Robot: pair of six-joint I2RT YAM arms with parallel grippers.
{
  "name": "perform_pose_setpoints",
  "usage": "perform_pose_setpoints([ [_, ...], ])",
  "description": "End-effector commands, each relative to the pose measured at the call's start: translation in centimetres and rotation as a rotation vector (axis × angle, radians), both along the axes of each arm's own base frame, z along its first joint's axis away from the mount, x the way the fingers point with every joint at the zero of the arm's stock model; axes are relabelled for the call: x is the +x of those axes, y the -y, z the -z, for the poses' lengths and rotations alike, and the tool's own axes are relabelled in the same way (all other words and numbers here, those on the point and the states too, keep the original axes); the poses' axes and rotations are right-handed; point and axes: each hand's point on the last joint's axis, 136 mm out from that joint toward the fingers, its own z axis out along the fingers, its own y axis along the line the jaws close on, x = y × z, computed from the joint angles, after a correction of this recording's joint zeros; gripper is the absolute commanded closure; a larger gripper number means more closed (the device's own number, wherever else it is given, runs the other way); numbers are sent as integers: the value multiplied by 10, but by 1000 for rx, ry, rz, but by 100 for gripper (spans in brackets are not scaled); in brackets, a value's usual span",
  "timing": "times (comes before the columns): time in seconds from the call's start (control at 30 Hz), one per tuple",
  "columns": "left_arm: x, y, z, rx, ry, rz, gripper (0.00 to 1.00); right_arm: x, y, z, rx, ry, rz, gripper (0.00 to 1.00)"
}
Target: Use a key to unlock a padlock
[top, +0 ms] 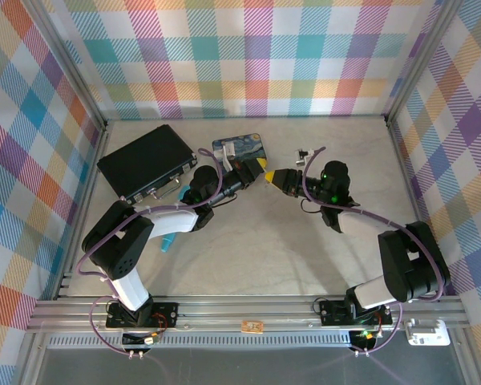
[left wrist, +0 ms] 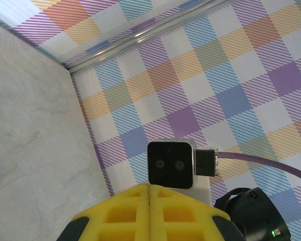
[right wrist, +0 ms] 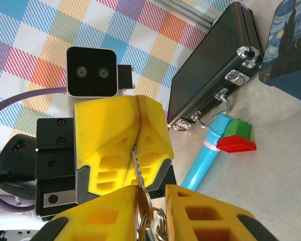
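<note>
The thin silvery key (right wrist: 139, 168) is held level between the two grippers above the table. Its head and key ring (right wrist: 159, 221) sit between the yellow fingers of my right gripper (right wrist: 150, 193), which is closing on them. The blade's tip runs into the seam of my left gripper (right wrist: 136, 125), whose yellow fingers are pressed together on it. From above, the left gripper (top: 260, 167) and the right gripper (top: 276, 178) meet tip to tip at mid-table. In the left wrist view, the left gripper (left wrist: 149, 190) shows no gap between its fingers. The padlock is hidden.
A black latched case (top: 147, 163) (right wrist: 215, 65) lies at the back left. The blue starry-night tin (top: 239, 148) (right wrist: 288, 45) sits beside it. A turquoise stick (top: 168, 241) (right wrist: 205, 160) and a red-and-green block (right wrist: 236, 138) lie under the left arm.
</note>
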Motion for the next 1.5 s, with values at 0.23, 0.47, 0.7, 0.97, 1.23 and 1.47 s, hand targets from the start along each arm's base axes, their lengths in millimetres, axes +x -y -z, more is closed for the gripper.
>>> perform_pose_setpoints([
  [0.23,-9,-3,-23,-37,59,-4,100,1,0,-6,0,42,11,100],
  [0.47,-5,-10,-18,-12,35,-26,72,2,2,1,-54,22,15,100],
  [0.7,-2,-29,11,211,-5,-51,60,-3,16,34,-216,-79,41,100],
  [0.97,3,-45,97,570,-187,-72,57,-16,42,57,-483,-56,88,100],
  [1.23,27,-67,167,798,-313,-199,54,-34,66,73,-626,-51,133,100],
  [1.47,61,-80,187,940,-311,-296,52,-45,68,67,-616,-15,132,100],
])
